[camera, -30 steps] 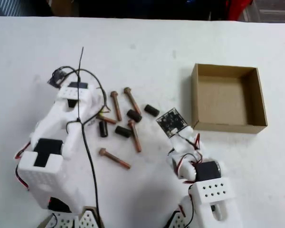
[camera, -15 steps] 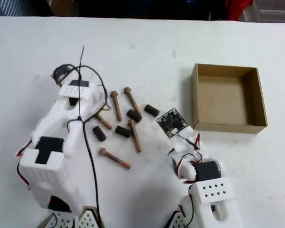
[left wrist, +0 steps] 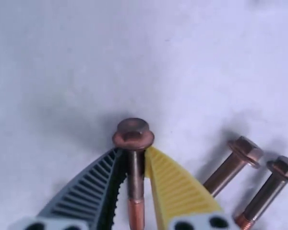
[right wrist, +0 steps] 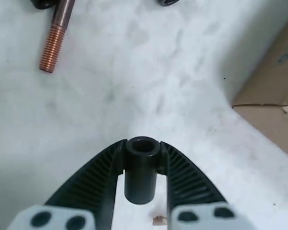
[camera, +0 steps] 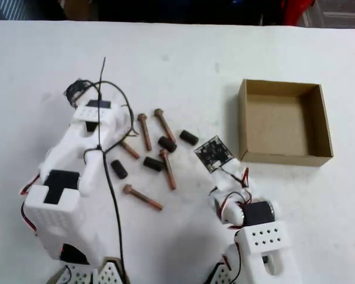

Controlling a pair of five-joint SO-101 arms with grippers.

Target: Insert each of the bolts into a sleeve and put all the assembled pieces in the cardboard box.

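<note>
White desk (camera: 195, 65), two arms, an assembly job barely begun. My left tool (left wrist: 133, 154) is closed on the shank of a copper-coloured bolt (left wrist: 133, 135). The flanged head juts past the tips and the threaded end points back toward the wrist, so I judge a regrip or a careful approach will be needed before it can enter anything. My right tool (right wrist: 142, 145) clamps a black sleeve (right wrist: 141, 179) by its sides. The bore faces outward, which I read as keeping the opening free to receive a bolt. Spare bolts (camera: 167, 168) and spare sleeves (camera: 153, 164) lie scattered at the middle of the desk between the arms. Toward the right edge sits the cardboard box (camera: 281, 157), holding nothing yet, near my right tool for the drop-off.
</note>
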